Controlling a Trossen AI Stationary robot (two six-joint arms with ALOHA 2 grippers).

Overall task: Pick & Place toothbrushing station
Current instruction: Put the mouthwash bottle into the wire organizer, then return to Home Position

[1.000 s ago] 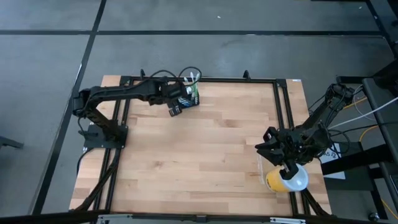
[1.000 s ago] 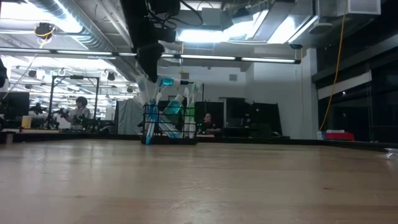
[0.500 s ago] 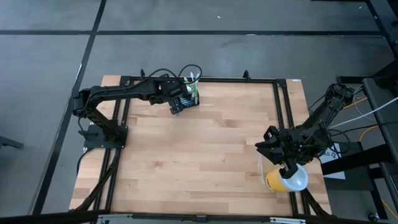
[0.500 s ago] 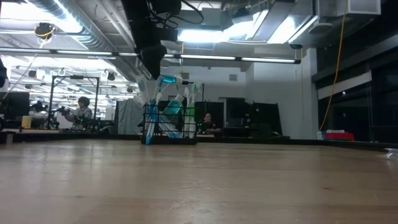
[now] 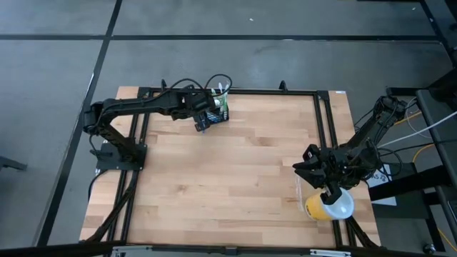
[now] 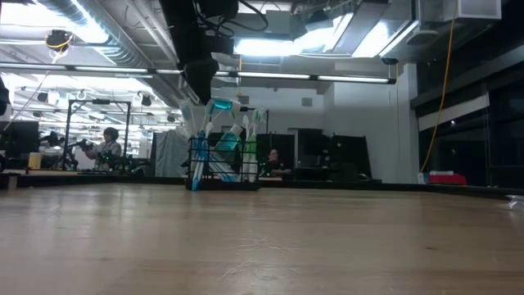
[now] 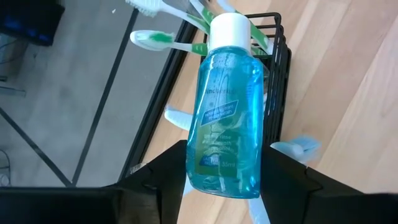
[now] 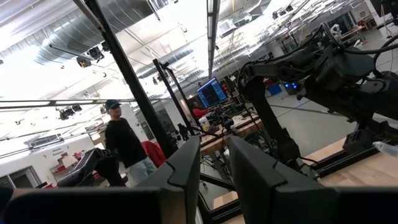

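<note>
Station (image 5: 218, 109) near the table's (image 5: 235, 178) far edge: light, stiff wire mesh, top-heavy with brushes and bottle (image 7: 227, 118); grip the rim; left gripper (image 7: 225, 177) open astride bottle, right gripper's (image 5: 327, 187) opening unclear.

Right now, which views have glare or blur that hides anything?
Low view: bright ceiling lights glare above the holder, which stays readable. Right wrist view: blown-out ceiling, the gripper's own fingers dark against it. Left wrist view: the bottle sharp, a soft blue smear beside it. High view: even light.

fairly sharp label on the blue mouthwash bottle (image 7: 225, 118), partly legible
</note>
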